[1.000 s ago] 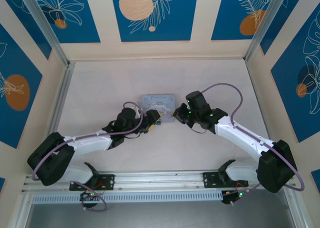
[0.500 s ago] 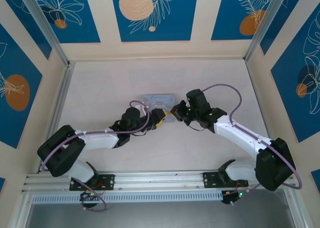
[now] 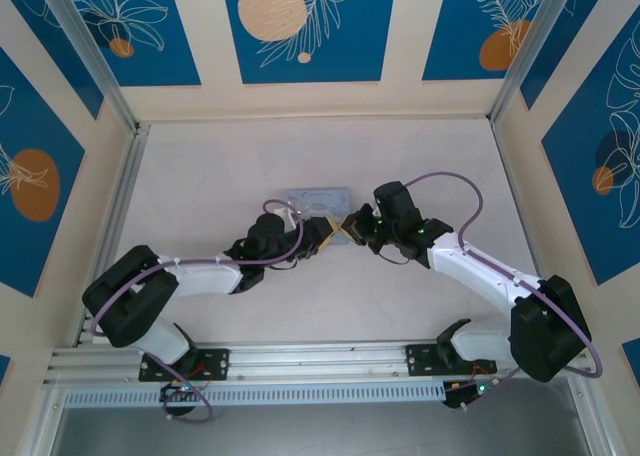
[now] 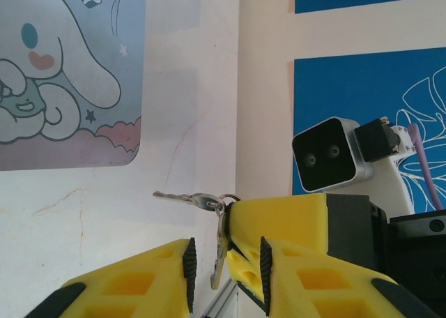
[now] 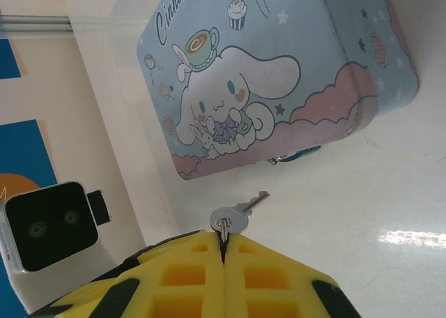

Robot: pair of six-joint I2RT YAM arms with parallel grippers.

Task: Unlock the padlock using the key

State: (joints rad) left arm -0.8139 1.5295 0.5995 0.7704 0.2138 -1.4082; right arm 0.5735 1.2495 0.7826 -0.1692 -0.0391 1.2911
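Peeking out from under the front edge of the cartoon tin [image 5: 279,74] is a small dark bluish piece with a glint of metal beside it. It looks like the padlock [image 5: 296,155], but the tin's rim covers most of it and its shape is hard to make out. From above, the two pincers meet tip to tip just in front of the tin on the pale table [image 3: 200,176], and the small things between them are too tiny to tell. The right pincer [image 5: 223,252] is closed tight, its yellow fingertips pinching the key ring [image 5: 223,225]. Two keys hang on that one ring. The flat key [image 4: 178,197] sticks out sideways over the table near the tin. The hanging key [image 4: 219,262] drops straight down between the black pads of the left pincer [image 4: 226,252]. That pincer stands partly open, with a gap on each side of the key, and grips nothing; its fingers are cut off at the bottom of the frame. The other arm's white camera block [image 4: 327,154] stands behind the ring. Count: two arms, two pincers, two keys, one ring, one tin.
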